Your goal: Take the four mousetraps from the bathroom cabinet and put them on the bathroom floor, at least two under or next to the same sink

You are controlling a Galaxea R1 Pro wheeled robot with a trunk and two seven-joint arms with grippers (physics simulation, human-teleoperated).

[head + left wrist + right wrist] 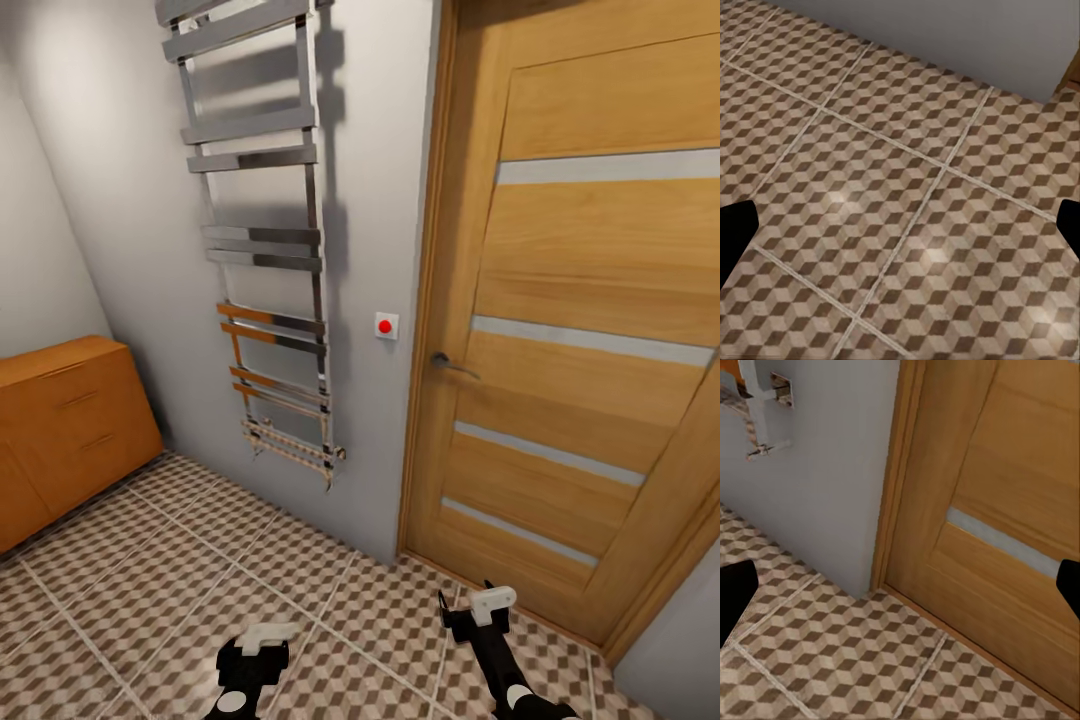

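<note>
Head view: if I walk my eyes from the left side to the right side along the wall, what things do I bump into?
The orange-brown cabinet → the shiny towel rail on the grey wall → the little red button → the door handle → the wooden door.

- The low orange-brown wooden cabinet (pixel 60 430) stands at the left edge of the head view, against the grey wall. Part of it runs out of the picture. Its visible front shows stacked drawers with slim handles, all of them closed, and its flat top is bare.
- The bathroom floor of large square tiles (pixel 180 590), printed with a brown, beige and white cube pattern and divided by pale grout lines, stretches from the foot of the cabinet across to the wooden door. It also appears in the left wrist view (pixel 907 210) and in the right wrist view (pixel 855 660), where it meets the wall and door.
</note>
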